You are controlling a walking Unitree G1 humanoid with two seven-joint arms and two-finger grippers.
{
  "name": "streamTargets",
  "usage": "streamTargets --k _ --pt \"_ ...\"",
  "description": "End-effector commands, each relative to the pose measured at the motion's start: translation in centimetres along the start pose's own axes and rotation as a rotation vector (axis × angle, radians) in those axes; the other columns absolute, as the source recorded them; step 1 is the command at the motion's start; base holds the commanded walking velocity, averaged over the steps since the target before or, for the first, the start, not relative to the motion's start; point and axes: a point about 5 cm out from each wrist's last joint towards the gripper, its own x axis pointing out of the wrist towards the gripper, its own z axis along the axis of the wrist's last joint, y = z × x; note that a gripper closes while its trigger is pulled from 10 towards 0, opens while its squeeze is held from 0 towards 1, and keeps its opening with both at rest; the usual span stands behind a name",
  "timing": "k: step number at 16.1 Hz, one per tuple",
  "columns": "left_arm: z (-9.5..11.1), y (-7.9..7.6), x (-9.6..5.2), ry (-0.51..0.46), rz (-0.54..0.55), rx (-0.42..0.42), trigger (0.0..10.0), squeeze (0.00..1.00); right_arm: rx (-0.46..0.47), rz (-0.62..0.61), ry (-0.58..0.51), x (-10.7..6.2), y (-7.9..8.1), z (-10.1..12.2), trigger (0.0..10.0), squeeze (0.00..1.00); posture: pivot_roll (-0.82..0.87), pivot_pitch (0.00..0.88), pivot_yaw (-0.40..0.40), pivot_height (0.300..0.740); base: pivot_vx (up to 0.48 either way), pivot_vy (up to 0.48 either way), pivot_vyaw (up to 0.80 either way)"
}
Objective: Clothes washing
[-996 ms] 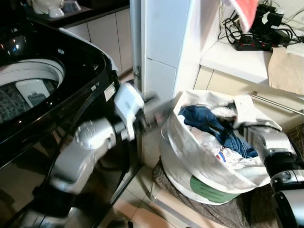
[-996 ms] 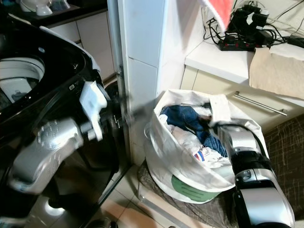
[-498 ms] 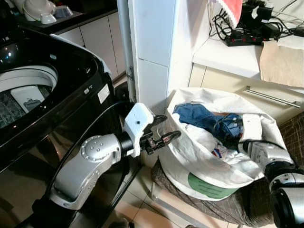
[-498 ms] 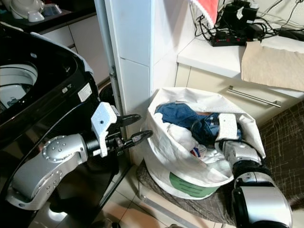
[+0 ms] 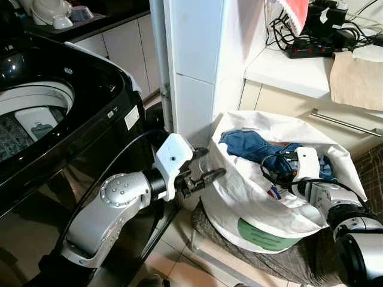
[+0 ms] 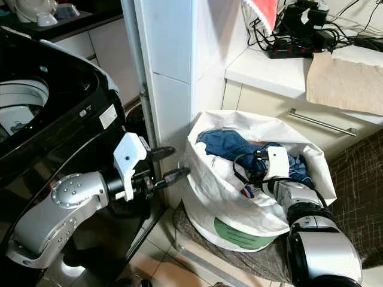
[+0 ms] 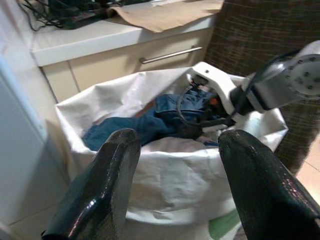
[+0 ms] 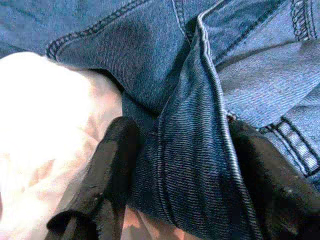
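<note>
Right wrist view shows the right gripper (image 8: 175,170) with its two black fingers (image 8: 107,170) open around a fold of the one pair of blue denim jeans (image 8: 200,100), beside one pale garment (image 8: 45,125). From the head camera, the jeans lie inside the single white woven laundry bag (image 5: 257,203) at about 3 o'clock. One black top-loading washing machine (image 5: 90,101) stands at 9 o'clock. Between them, the left gripper (image 5: 206,167) hangs with fingers spread, grasping nothing, just beside the bag's rim.

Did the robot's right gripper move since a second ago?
Yes. The right gripper went deeper into the white laundry bag, from its right rim toward the middle, onto the jeans.
</note>
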Motion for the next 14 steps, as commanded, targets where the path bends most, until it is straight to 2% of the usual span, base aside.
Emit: streamTargets --k 1,4,14 --pt "0.40 -0.31 -0.27 -0.017 -0.029 0.013 10.0 0.00 -0.003 0.009 -0.025 -0.02 0.08 0.79 0.0 0.00 0.02 0.040 0.027 0.740 0.000 0.000 0.00" --pt "0.44 -0.57 -0.44 -0.029 -0.057 0.001 10.0 0.00 -0.028 -0.005 -0.033 -0.13 -0.28 0.98 0.0 0.00 0.02 0.037 0.022 0.740 0.000 0.000 0.00" --pt "0.54 -0.52 -0.57 -0.034 -0.070 0.000 10.0 0.00 0.009 0.004 -0.083 -0.20 -0.29 1.69 0.0 0.00 0.02 0.033 0.027 0.740 0.000 0.000 0.00"
